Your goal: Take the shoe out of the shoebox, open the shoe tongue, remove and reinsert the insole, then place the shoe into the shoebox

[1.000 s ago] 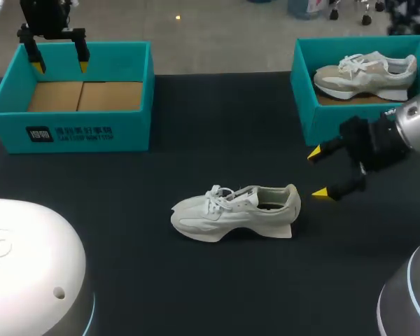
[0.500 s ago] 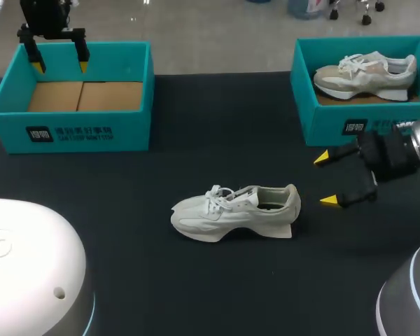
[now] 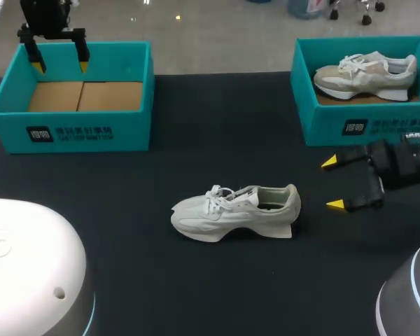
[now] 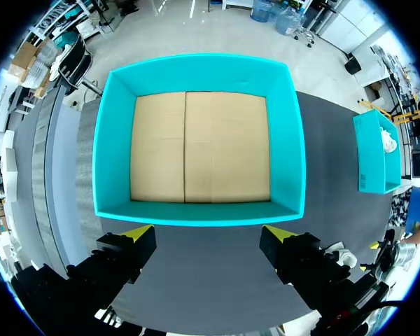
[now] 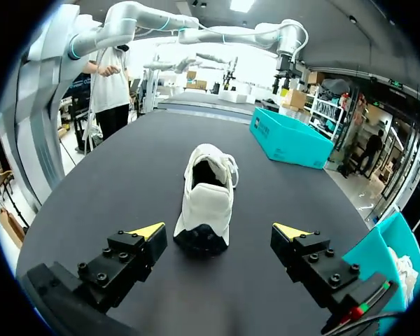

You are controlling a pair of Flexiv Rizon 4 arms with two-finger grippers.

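Note:
A white shoe stands upright on the black table's middle, toe pointing left, heel toward my right gripper. That gripper is open, a short way right of the heel and apart from it. In the right wrist view the shoe lies just ahead of the open right gripper, heel nearest. An empty teal shoebox sits at the back left. My left gripper hangs open above its far wall. In the left wrist view the left gripper is over the shoebox, whose cardboard floor is bare.
A second teal shoebox at the back right holds a beige shoe. The white base of my left arm fills the front left corner, and my right arm's base the front right.
My right gripper has drawn back to the right, away from the shoe's heel, and a little toward the table's front. The left arm and the shoe have stayed put.

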